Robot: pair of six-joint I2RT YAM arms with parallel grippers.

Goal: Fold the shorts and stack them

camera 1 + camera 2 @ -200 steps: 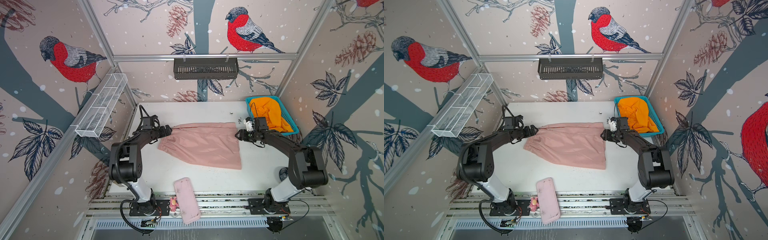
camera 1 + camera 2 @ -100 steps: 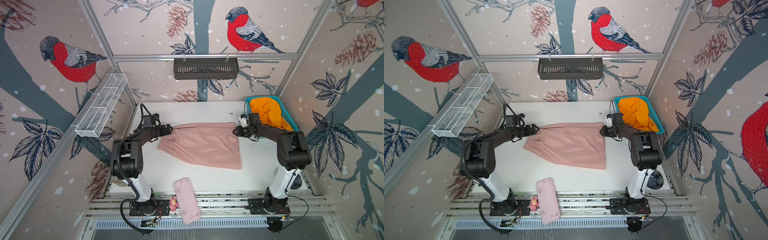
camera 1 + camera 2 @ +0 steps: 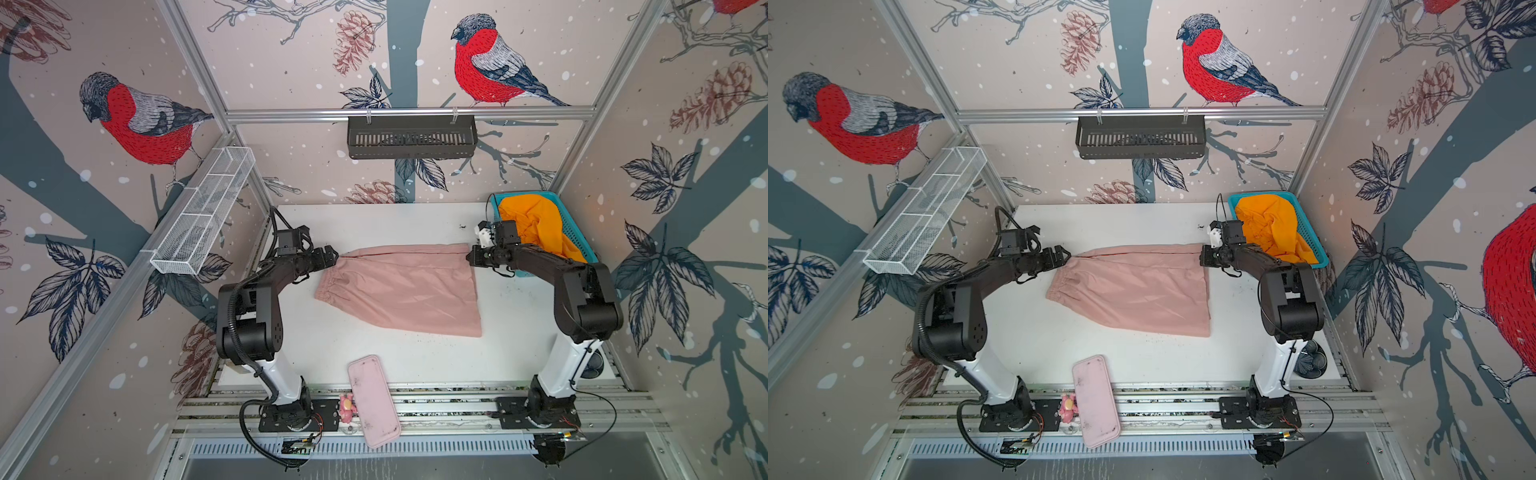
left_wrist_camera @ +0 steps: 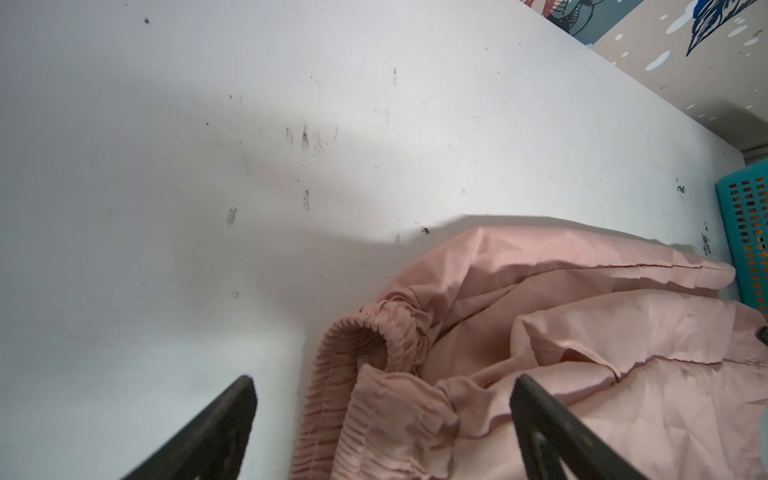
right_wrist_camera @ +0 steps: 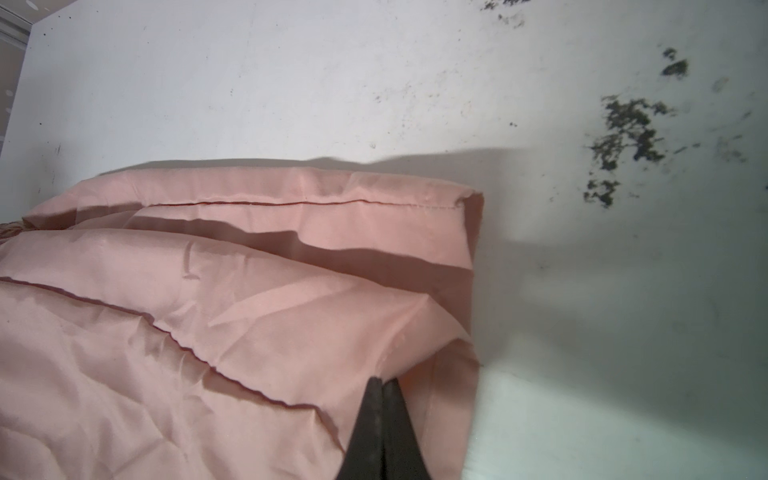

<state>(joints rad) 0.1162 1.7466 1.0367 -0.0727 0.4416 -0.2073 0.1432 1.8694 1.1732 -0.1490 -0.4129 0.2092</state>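
Note:
The dusty pink shorts lie spread flat mid-table in both top views, elastic waist to the left. My left gripper is open at the far waist corner, and the gathered waistband lies between its fingers. My right gripper is shut on the far hem corner of the pink shorts. The bright orange shorts sit bunched in the teal basket behind the right arm.
A rigid pink tray overhangs the table's front edge, with a small pink toy beside it. A black basket hangs on the back wall. A white wire shelf runs along the left wall.
My right gripper has closed onto the hem corner of the pink shorts, and that arm's elbow has swung back. The left gripper has stayed open at the waistband.

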